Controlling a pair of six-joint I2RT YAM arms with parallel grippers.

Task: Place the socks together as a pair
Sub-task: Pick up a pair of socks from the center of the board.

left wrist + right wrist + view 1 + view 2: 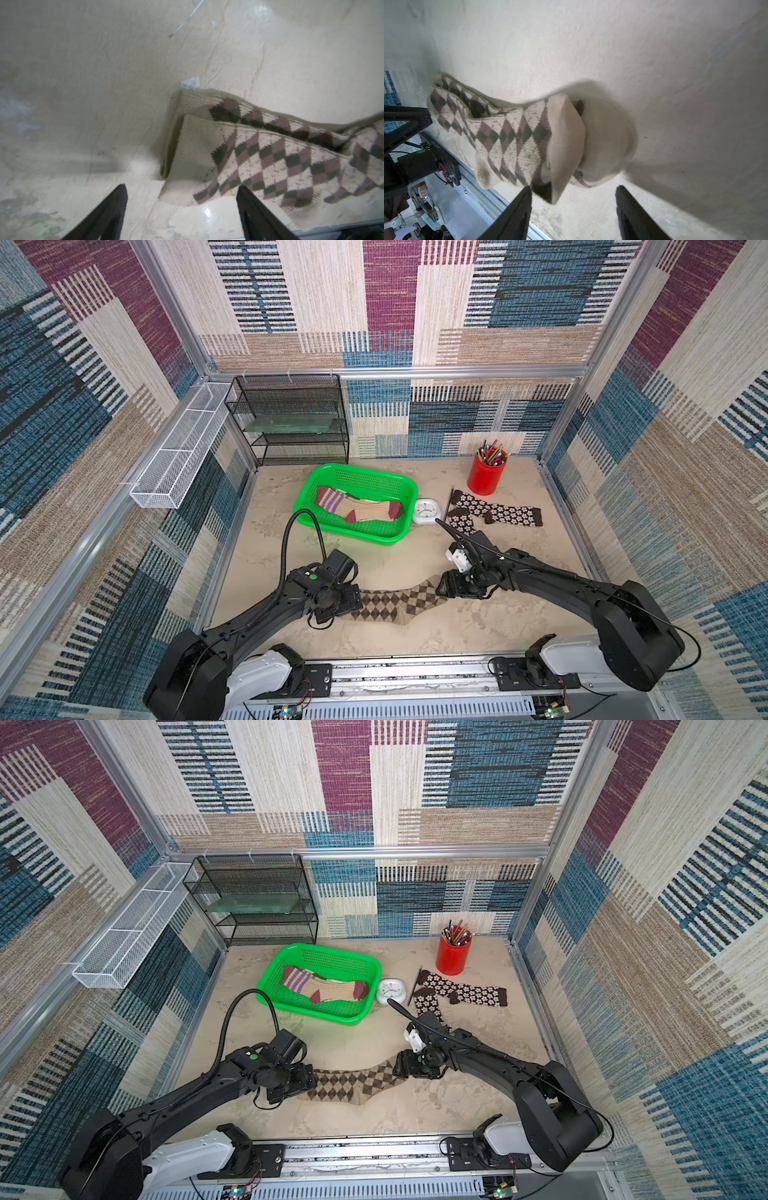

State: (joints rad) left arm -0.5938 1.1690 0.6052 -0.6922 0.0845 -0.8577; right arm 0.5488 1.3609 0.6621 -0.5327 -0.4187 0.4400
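The marbled table (498, 626) carries three lots of socks. The green basket (365, 469), well beyond both grippers, holds the tan striped socks (365, 508). The flowered socks (498, 510) lie loose, out past the right arm.

The argyle socks (399, 603) are the job in hand. They lie flat on the table, one on top of the other, stretched between the two grippers.

The left gripper (181, 186) has its jaws wide apart and grips nothing. The cuffs (197, 145) lie just ahead of the jaws and lean towards one finger. The right gripper (573, 187) is also spread and empty, with the toes just ahead of it.

The step looks like picking this pair up, and doing it well means not disturbing the stack:
- **Close the jaws first:** grip the cloth with each gripper, then lift it straight up, not sideways along the table, because knit fabric drags easily.
- **Mind the right side:** a corner of the upper toe (564, 145) reaches almost to one finger (517, 207) and could catch on it.

The match is not exact. The lower toe (608, 141) pokes out past the upper one, and the upper cuff sits a little back from the lower. If a neater pair is wanted, a light pinch on the top sock alone, slid towards the right jaws, should square it.
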